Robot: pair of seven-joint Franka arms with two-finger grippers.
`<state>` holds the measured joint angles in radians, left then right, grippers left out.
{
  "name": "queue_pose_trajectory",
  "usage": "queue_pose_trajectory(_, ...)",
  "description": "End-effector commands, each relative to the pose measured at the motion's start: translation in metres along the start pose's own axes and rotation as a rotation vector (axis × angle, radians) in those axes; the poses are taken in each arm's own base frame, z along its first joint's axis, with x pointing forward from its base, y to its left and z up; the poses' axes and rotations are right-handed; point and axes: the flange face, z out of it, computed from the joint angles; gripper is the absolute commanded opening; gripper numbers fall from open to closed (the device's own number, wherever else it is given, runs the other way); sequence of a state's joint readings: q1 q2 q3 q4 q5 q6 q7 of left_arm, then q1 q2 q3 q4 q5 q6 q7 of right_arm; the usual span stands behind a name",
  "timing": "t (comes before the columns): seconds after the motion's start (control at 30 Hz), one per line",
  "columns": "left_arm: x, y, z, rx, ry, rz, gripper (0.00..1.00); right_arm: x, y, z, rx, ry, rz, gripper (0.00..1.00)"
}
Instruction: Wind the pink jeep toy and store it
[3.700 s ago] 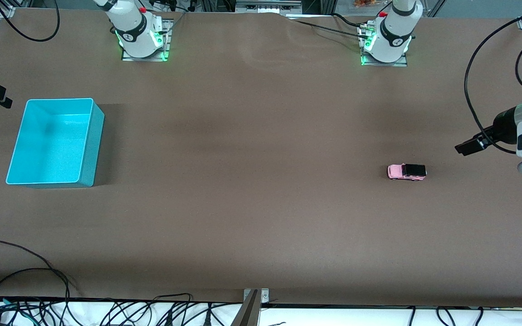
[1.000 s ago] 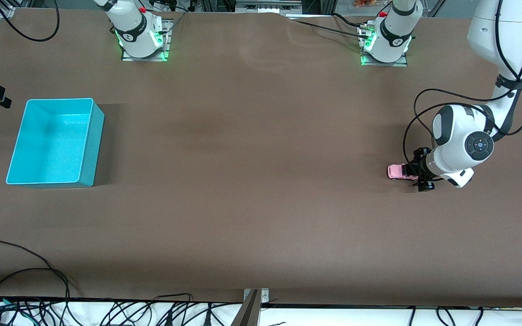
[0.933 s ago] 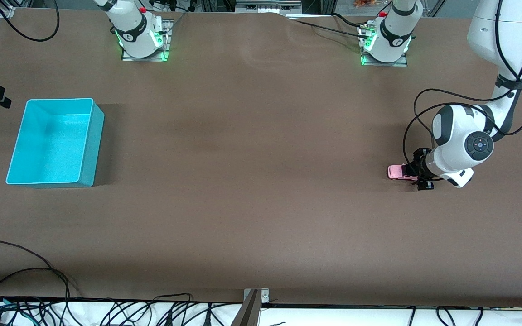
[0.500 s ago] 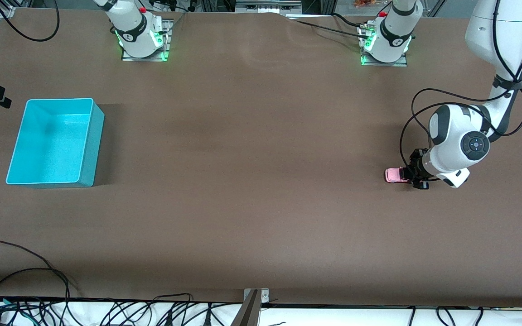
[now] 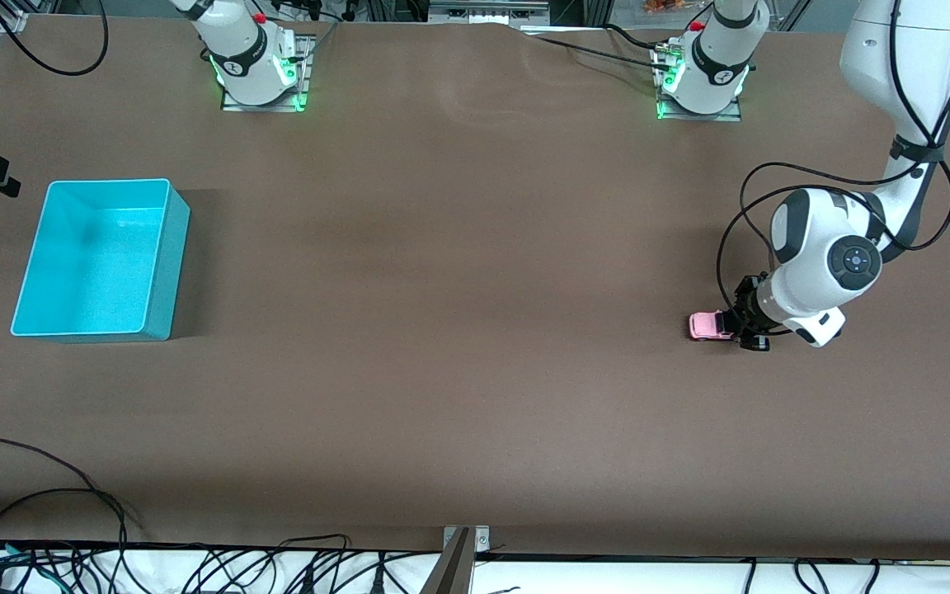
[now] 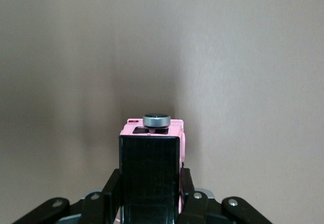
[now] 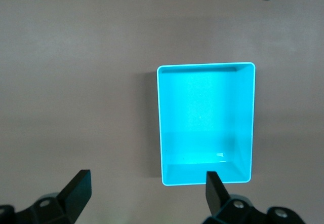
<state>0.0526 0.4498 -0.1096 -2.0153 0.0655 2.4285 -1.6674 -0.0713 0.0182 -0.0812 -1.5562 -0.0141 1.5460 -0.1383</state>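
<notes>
The pink jeep toy (image 5: 702,325) stands on the brown table at the left arm's end. My left gripper (image 5: 740,326) is low at its rear and shut on it. In the left wrist view its black roof (image 6: 150,173) fills the space between the two fingers (image 6: 112,183), with the pink body (image 6: 178,138) and a round grey knob (image 6: 156,120) showing ahead of the roof. My right gripper (image 7: 147,183) is open and holds nothing, hanging high beside the teal bin (image 7: 205,66). Its fingers show at the left edge of the front view.
The teal bin (image 5: 108,181) stands empty at the right arm's end of the table. Both arm bases (image 5: 261,74) sit along the table edge farthest from the front camera. Cables (image 5: 46,495) lie along the edge nearest that camera.
My left gripper has closed on the jeep and moved it a little toward the right arm's end of the table and nearer the front camera. The bin has not moved.
</notes>
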Motion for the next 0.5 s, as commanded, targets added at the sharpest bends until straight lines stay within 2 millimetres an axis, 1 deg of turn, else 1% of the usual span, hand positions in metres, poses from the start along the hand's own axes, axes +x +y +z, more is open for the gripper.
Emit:
queue_pose_trajectory(0.0, -0.031, -0.004, -0.009, 0.004, 0.019, -0.021, 0.24, 0.001, 0.008, -0.007, 0.009, 0.011, -0.005, 1.0)
queue_pose_trajectory(0.13, -0.049, -0.008, -0.003, 0.011, 0.02, -0.029, 0.24, 0.0, 0.009, -0.007, 0.01, 0.011, -0.002, 1.0)
queue_pose_trajectory(0.33, -0.069, -0.011, -0.001, 0.008, 0.018, -0.024, 0.24, 0.001, 0.007, -0.007, 0.011, 0.01, -0.005, 1.0)
queue_pose_trajectory(0.4, -0.08, -0.012, 0.006, 0.013, 0.017, -0.026, 0.23, 0.0, 0.008, -0.008, 0.011, 0.008, -0.005, 1.0)
queue_pose_trajectory(0.47, -0.085, -0.013, 0.012, 0.005, 0.014, -0.033, 0.24, -0.001, 0.008, -0.008, 0.011, 0.007, -0.004, 1.0)
